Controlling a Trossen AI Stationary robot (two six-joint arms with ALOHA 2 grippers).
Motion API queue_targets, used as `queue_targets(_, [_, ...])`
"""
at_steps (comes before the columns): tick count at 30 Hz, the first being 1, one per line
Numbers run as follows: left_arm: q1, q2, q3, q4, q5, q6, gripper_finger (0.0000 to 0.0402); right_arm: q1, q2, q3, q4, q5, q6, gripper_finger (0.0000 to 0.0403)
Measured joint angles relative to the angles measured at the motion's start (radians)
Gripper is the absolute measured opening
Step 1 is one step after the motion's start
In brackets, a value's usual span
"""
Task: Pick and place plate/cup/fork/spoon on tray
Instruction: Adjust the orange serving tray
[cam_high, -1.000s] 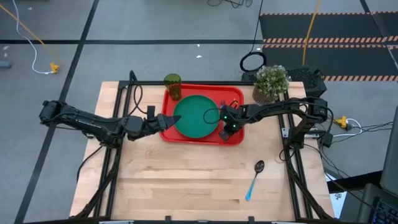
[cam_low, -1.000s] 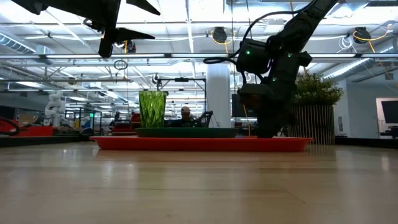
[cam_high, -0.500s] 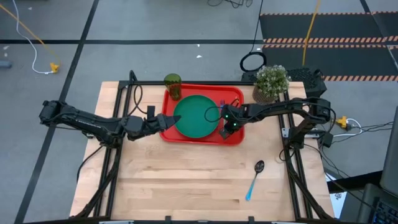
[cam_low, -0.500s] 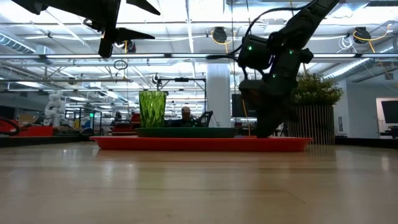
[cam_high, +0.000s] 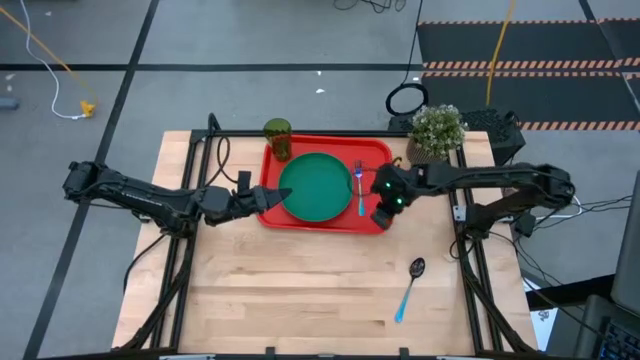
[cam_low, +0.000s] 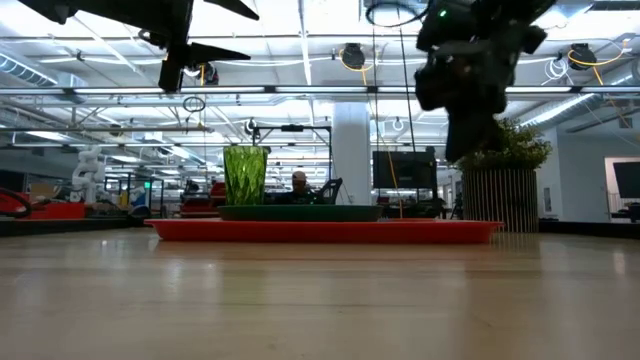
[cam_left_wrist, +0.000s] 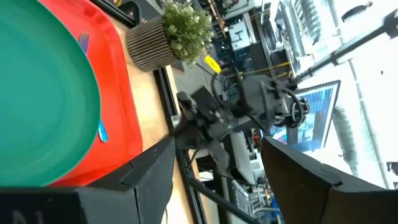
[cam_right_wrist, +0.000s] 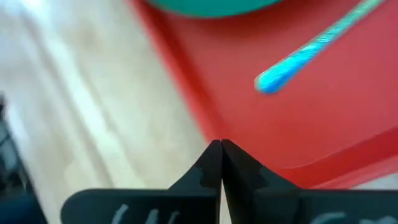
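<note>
The red tray (cam_high: 377, 218) lies at the table's far middle. On it are the dark-green plate (cam_high: 318, 186), the olive cup (cam_high: 278, 138) upright at its far left corner, and the fork (cam_high: 360, 188), lying flat right of the plate with its tines toward the far edge. The spoon (cam_high: 410, 285) lies on the bare table, near right. My right gripper (cam_high: 381, 216) is shut and empty, raised above the tray's near right corner (cam_right_wrist: 292, 162); the fork's blue handle (cam_right_wrist: 298, 56) lies ahead of it. My left gripper (cam_high: 272, 196) is open and empty, above the tray's left edge.
A potted plant (cam_high: 436, 132) in a ribbed pot stands at the far right, just beyond the tray. Bare wood spreads over the table's near half around the spoon. The low view shows my right gripper (cam_low: 468, 140) well above the tray (cam_low: 320, 230).
My right gripper has risen off the tray and drawn back slightly toward the table's right edge. The fork, hidden under it before, now lies uncovered on the tray beside the plate.
</note>
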Motion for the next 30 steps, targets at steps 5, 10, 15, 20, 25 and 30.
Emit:
queue_targets(5, [0.001,0.0,0.0,-0.003,0.007,0.056,0.0241,0.079,-0.057,-0.095,0.078,-0.067,-0.05,0.0])
queue_targets(10, [0.001,0.0,0.0,-0.028,0.008,0.076,0.0241,0.135,-0.047,-0.205,0.142,-0.094,-0.063,0.0])
queue_targets(15, [0.001,0.0,0.0,-0.114,0.045,0.053,0.0241,0.152,-0.026,-0.317,0.291,-0.086,-0.06,0.0])
queue_targets(20, [-0.001,0.0,0.0,-0.183,0.069,0.007,0.0241,0.152,-0.015,-0.368,0.325,-0.028,-0.049,0.0])
queue_targets(25, [-0.005,0.0,0.0,-0.184,0.069,-0.003,0.0241,0.147,-0.02,-0.37,0.344,0.046,-0.045,0.0])
queue_targets(30, [-0.006,0.0,0.0,-0.186,0.069,-0.002,0.0241,0.122,-0.019,-0.37,0.362,0.063,-0.039,0.0])
